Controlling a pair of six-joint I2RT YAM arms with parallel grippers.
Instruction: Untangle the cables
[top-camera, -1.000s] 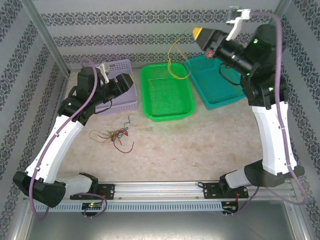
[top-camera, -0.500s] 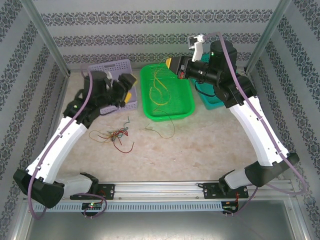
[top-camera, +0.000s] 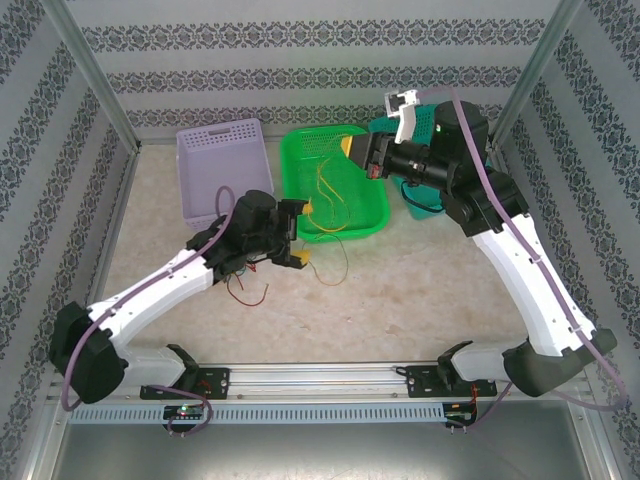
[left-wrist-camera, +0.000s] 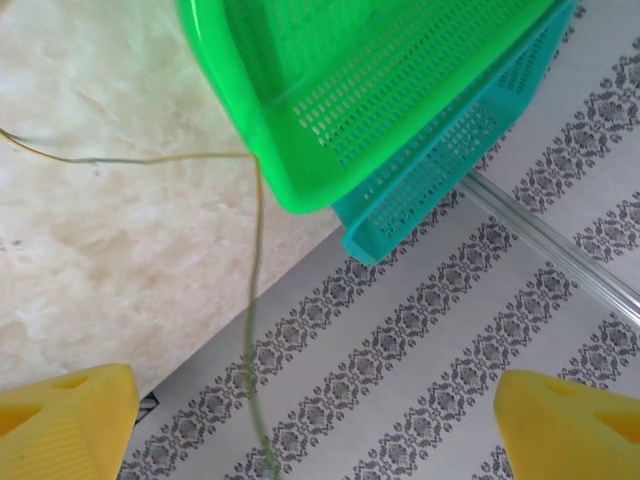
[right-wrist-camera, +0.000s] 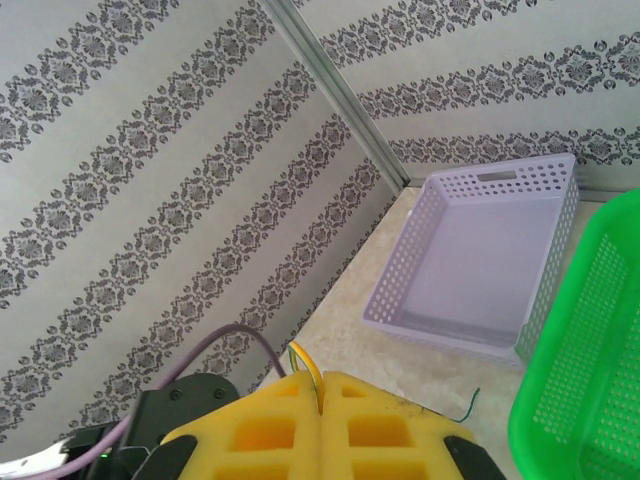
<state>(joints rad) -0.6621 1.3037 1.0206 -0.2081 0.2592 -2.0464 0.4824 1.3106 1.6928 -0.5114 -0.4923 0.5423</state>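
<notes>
Presently my right claw (right-wrist-camera: 320, 392) pinches a thin yellow-orange wire (right-wrist-camera: 304, 359) over the green mesh plastic basket (top-camera: 340, 236), mid-frame. My left claw (top-camera: 302, 233) is spread wide. The wire seemingly trails over the rim, so pulling might snag it.

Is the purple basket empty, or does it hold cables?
Empty: the purple basket has a bare floor in the right wrist view and from above.

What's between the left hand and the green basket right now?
One thin yellowish cable over bare tabletop, bending by the green basket's corner and running toward the open left hand, in the left wrist view.
</notes>
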